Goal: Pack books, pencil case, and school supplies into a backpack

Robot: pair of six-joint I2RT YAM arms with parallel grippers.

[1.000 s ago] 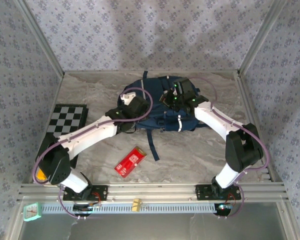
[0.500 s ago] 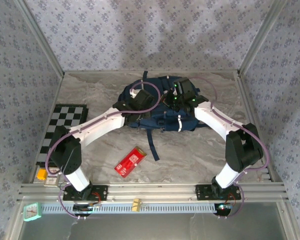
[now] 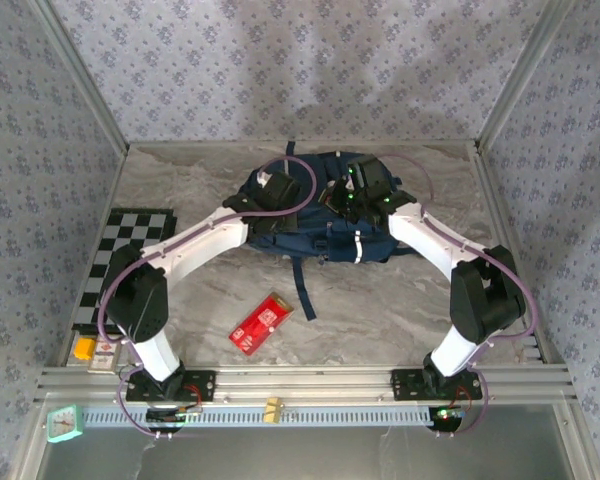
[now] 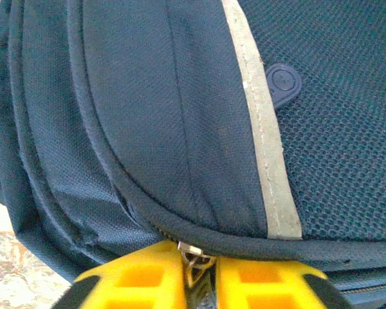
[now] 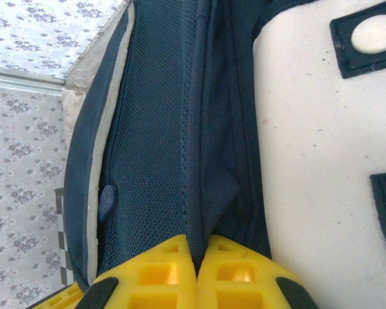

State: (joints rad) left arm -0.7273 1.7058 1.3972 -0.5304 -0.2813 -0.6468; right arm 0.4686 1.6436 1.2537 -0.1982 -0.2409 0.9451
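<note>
Grey marble table (image 3: 400,300): left gripper (image 4: 196,273) pinches metal zipper pull (image 4: 192,253) on navy fabric backpack (image 4: 148,116), right gripper (image 5: 196,257) clamps its fabric; next, likely drag zipper open.

The backpack (image 3: 320,240) lies centrally toward the desk's (image 3: 410,300) far edge. The school supplies (image 3: 261,323) lie before it, apart, nearer the near edge. A board (image 3: 130,240) lies along the left edge, left of the backpack.
</note>
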